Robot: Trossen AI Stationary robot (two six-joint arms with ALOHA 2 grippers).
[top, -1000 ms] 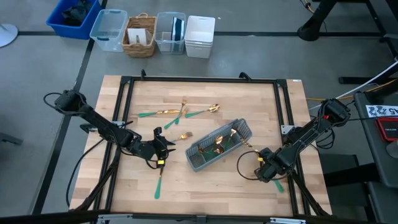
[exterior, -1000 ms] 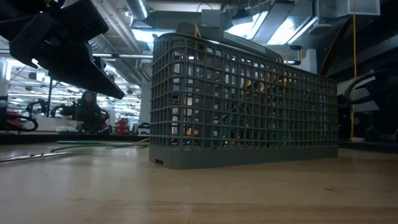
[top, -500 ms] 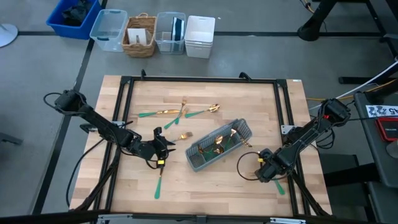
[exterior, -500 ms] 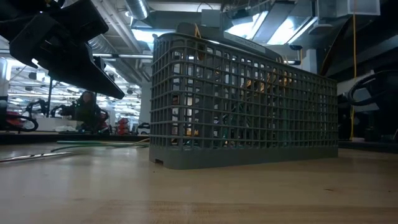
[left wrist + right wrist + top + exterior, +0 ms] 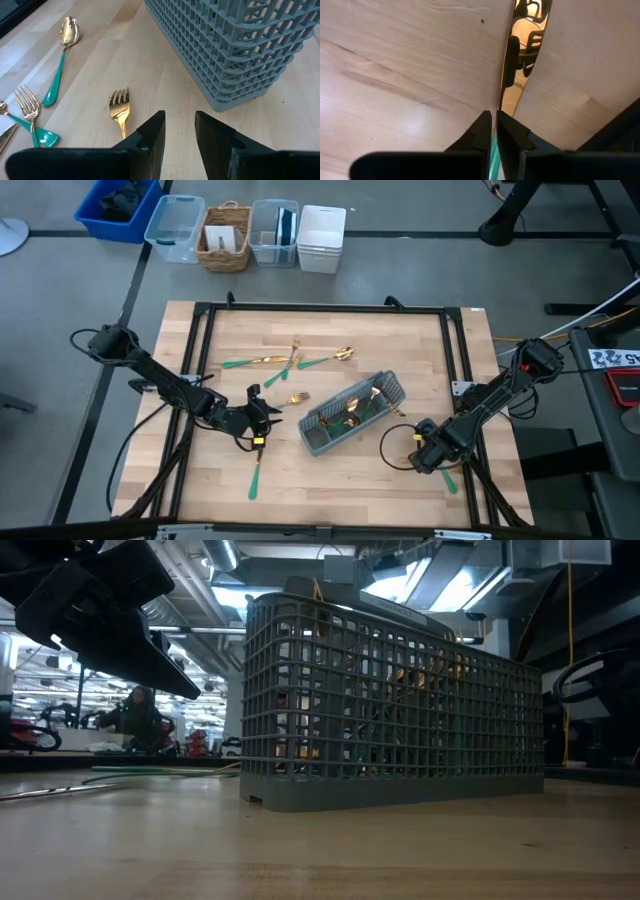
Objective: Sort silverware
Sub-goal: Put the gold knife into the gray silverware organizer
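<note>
The grey caddy point(image 5: 352, 413) stands mid-table with several gold and teal pieces in it. Loose silverware lies on the table's far-left part point(image 5: 290, 360). A fork point(image 5: 120, 107) lies left of the caddy, and one piece point(image 5: 254, 470) lies near the front edge. My left gripper point(image 5: 262, 412) hovers open just left of the caddy point(image 5: 225, 45), beside the fork. My right gripper point(image 5: 425, 452) is low over the table, to the right of the caddy and nearer the front edge. It is shut on a knife whose teal handle point(image 5: 447, 478) sticks out beside it. My right gripper point(image 5: 494, 131) pinches the knife between its two fingers point(image 5: 481, 131), about where the gold blade point(image 5: 509, 102) meets the teal handle. The fingers lie along the knife, and the blade runs forward past their tips. The blade is flat against the wood or just above it; I cannot tell which.
A black frame point(image 5: 455, 360) rims the wooden table. Bins and a basket point(image 5: 225, 235) stand on the floor beyond the far edge. A black cable loop point(image 5: 395, 448) lies beside my right gripper. A spoon point(image 5: 67, 32) and a second fork point(image 5: 27, 102) lie farther left.
The cable loop by my right arm has shifted a little; nothing else has visibly changed.
</note>
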